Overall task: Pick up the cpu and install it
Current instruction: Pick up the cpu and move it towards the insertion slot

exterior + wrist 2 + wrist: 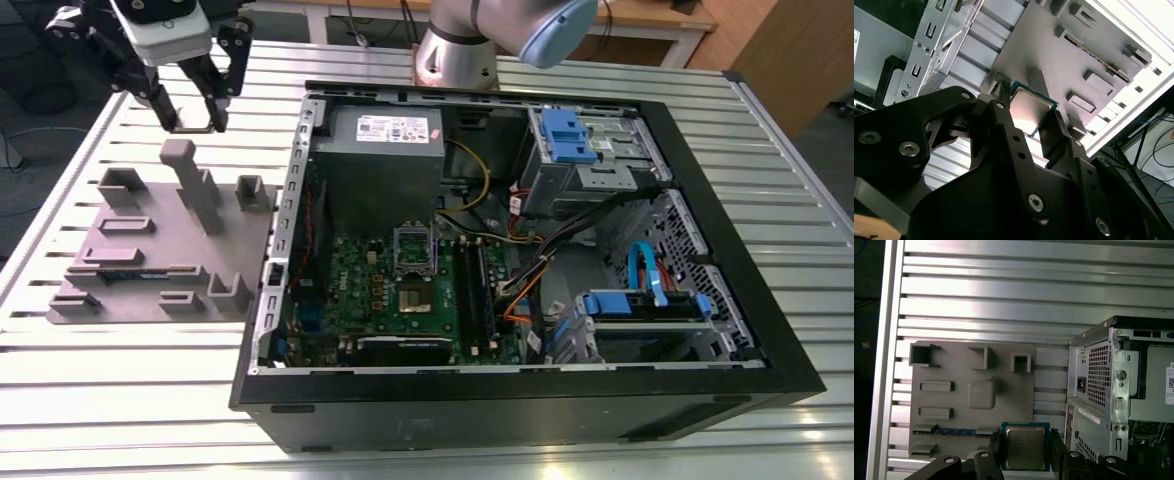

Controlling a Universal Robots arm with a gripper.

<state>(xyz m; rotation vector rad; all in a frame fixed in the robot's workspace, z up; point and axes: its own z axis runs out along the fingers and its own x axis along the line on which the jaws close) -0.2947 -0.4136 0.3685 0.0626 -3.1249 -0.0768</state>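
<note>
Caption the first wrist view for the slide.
Gripper shut on the cpu, raised over the table, with the grey fixture and the computer case below.

Bright light is glaring off the ribbed aluminium desk (134, 420). A wooden table (641, 15) is standing behind it, a wooden cabinet (781, 60) at the exterior view's right, grey floor (19, 170) showing at its left.

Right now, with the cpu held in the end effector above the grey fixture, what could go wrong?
1. The end effector grips the cpu by two opposite edges alone, above the grey fixture; a slip could drop it there.
2. The motherboard lies deep inside the computer case, near cables; the end effector might strike the case's wall or snag a cable on entering.
</note>
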